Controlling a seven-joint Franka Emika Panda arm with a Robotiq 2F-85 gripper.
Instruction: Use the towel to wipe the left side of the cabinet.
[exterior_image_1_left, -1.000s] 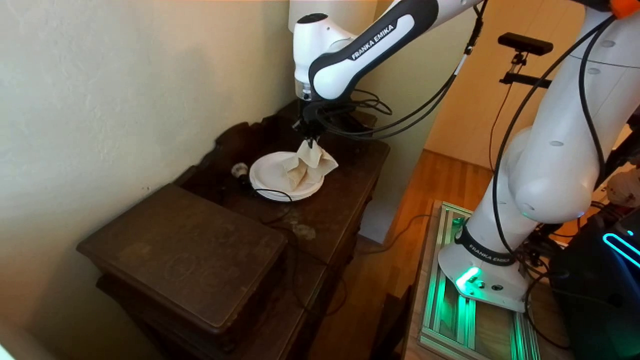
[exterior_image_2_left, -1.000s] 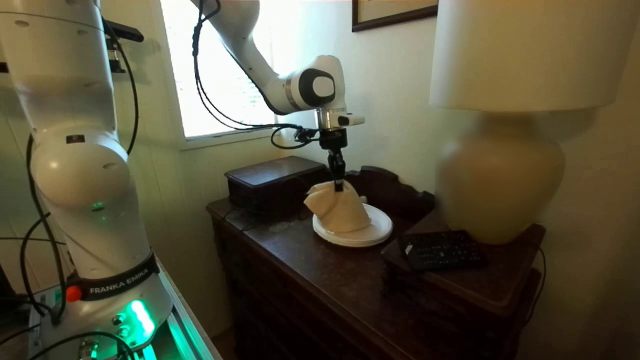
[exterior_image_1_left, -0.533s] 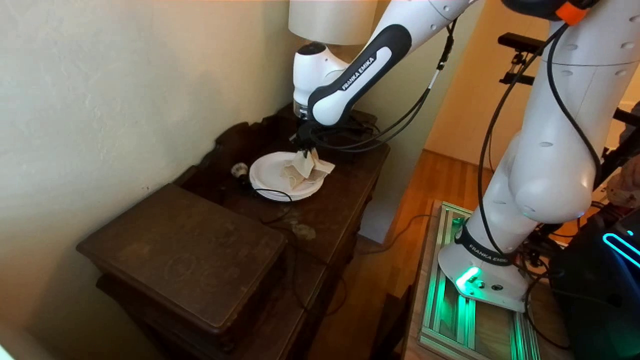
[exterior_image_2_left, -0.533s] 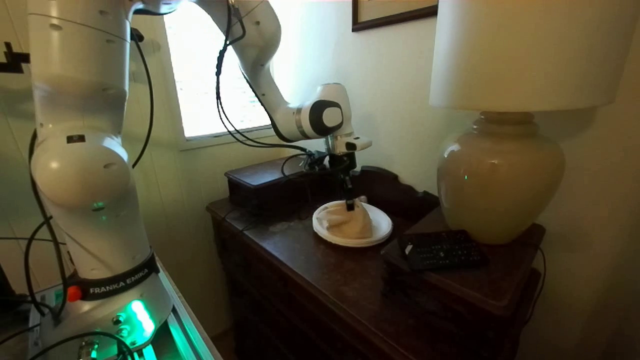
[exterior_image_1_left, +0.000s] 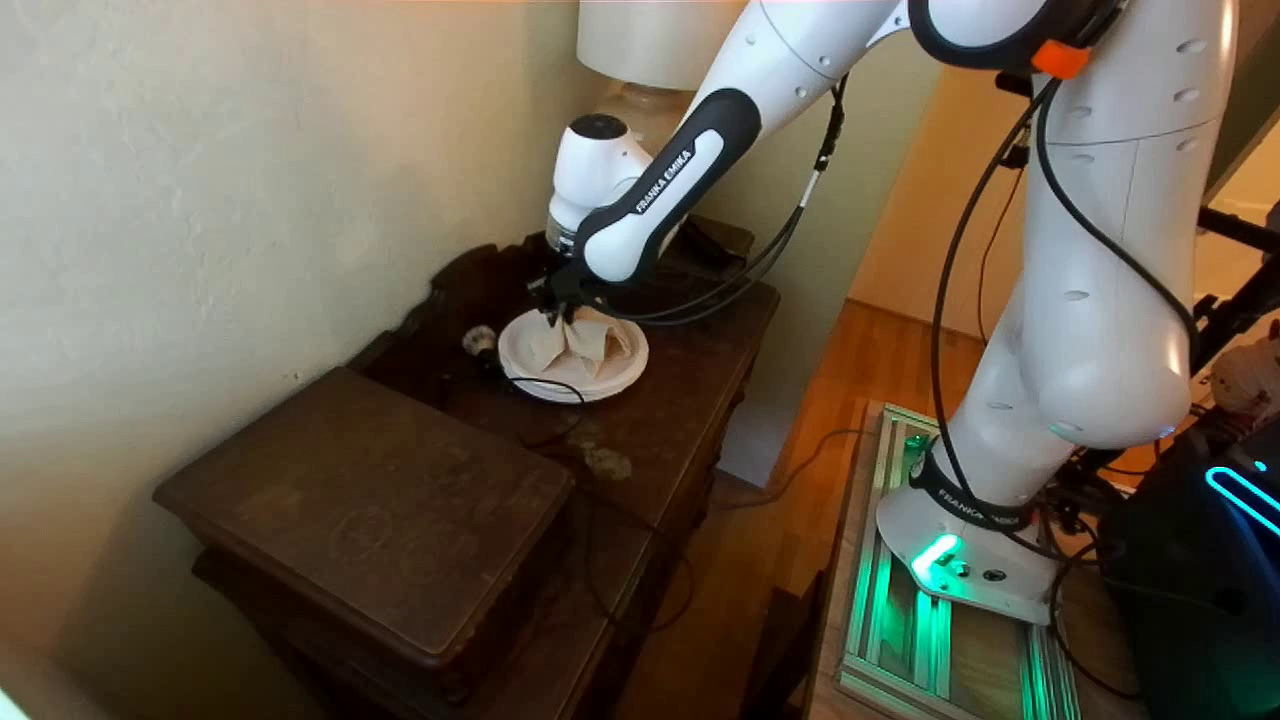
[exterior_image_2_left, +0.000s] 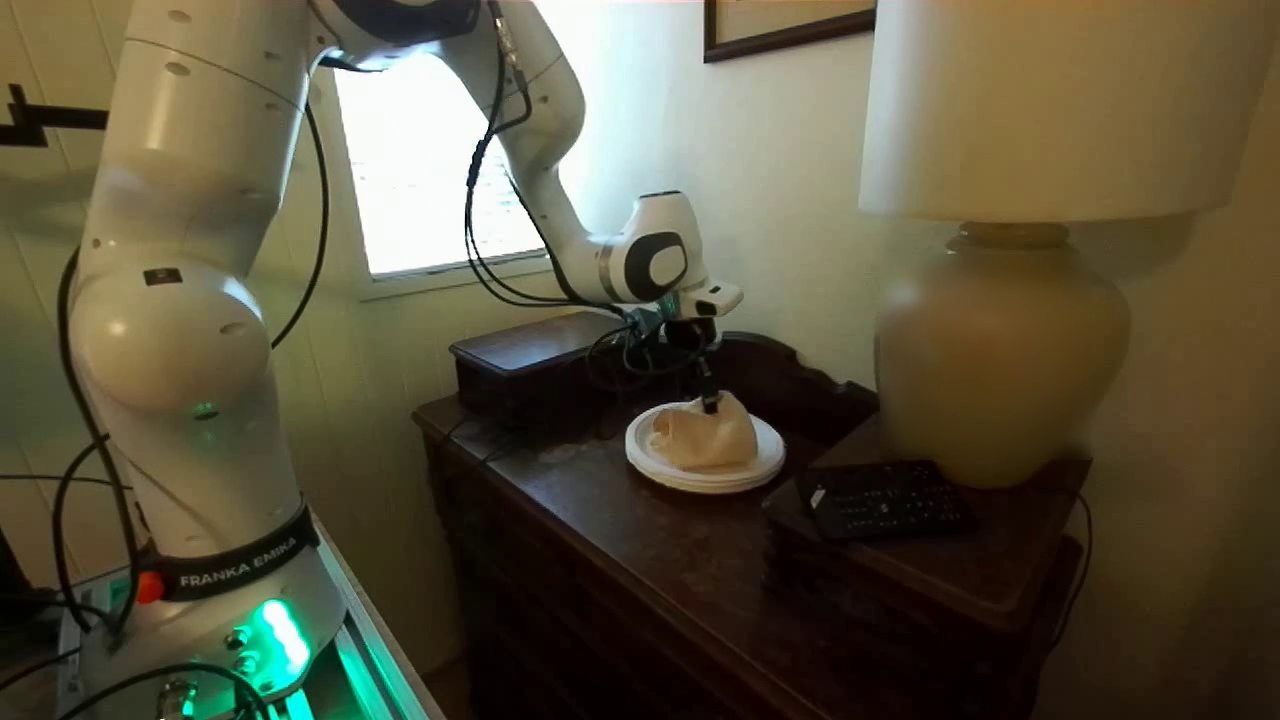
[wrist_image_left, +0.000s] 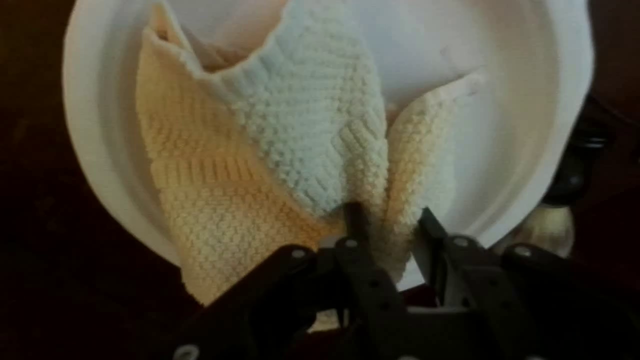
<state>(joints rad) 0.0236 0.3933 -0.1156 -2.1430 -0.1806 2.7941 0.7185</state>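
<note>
In both exterior views the dark cabinet (exterior_image_2_left: 610, 505) is seen, each end of its top raised; the white arm (exterior_image_1_left: 1110, 340) is stretched over the cabinet from one long side, its foot set well apart from it; in an exterior view a bright window (exterior_image_2_left: 425, 190) is partly hidden by the arm; the lamp (exterior_image_2_left: 1005, 350), a pale shade on a rounded beige body, is stood on one raised end of the cabinet; between the two raised ends a stack of white plates (exterior_image_2_left: 768, 450) is set on the lower middle of the top; on the plates the cream knitted towel (wrist_image_left: 320, 130) is bunched, its folds drawn up at the gripper (wrist_image_left: 392, 217), and in the wrist view a stretch of the rim is covered by it; beside the lamp, on the same raised end, a black keypad (exterior_image_2_left: 890, 500) is laid; the gripper is pointed downward over the plates, and by its jaws, which are seen part-way apart, a fold of the towel is flanked on both sides; whether that fold is pinched or merely straddled cannot be told; just outside the plates' rim a small brush (exterior_image_1_left: 479, 342) is laid, dark in the handle and pale in the bristles, partly hidden by the gripper in the wrist view.
</note>
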